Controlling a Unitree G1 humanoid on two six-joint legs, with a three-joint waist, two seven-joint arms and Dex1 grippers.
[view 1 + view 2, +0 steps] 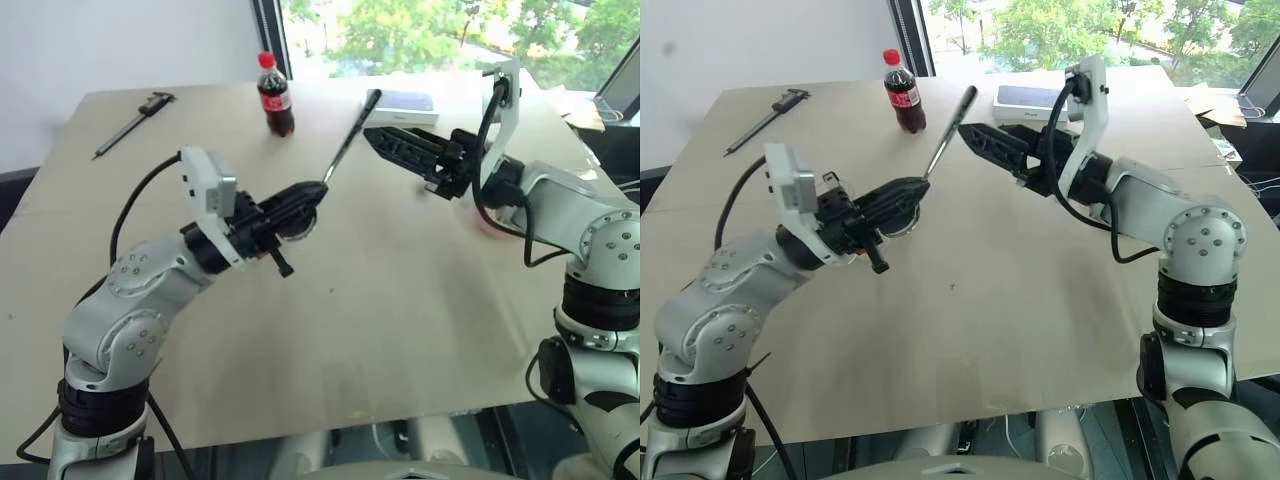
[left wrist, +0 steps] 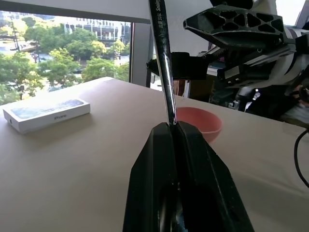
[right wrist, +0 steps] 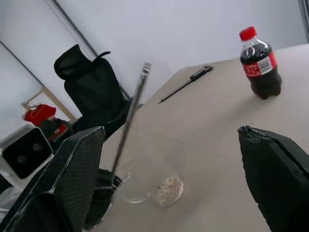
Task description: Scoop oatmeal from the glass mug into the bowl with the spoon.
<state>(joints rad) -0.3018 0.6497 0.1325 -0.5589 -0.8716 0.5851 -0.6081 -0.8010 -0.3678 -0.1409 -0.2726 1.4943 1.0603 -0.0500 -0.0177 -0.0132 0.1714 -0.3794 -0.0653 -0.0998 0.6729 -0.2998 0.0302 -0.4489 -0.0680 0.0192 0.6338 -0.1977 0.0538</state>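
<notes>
Holding the spoon (image 1: 347,141) by one end, our left claw (image 1: 305,196) is clamped tight on it, so the long handle sticks up and away toward our right claw (image 1: 980,136). From the head views we can make out the spoon's oval end; it shows just below the left fingertips. The right claw is raised to meet it with its jaws spread wide and nothing gripped in them: we judge a hand-over is being set up, the free handle tip already lying between the open right jaws.

The glass mug (image 3: 145,186) stands on the bench (image 1: 400,330) directly below the left claw, with a small heap of oatmeal (image 3: 170,190) at its bottom; the right wrist view looks down onto it past the spoon. The bowl (image 2: 200,123) sits on the bench under the right arm, well apart from the mug and beyond the spoon as the left wrist sees it. A cola bottle (image 1: 275,95), a white box (image 2: 46,113) and a caliper (image 1: 133,121) lie further back, clear of the work.
</notes>
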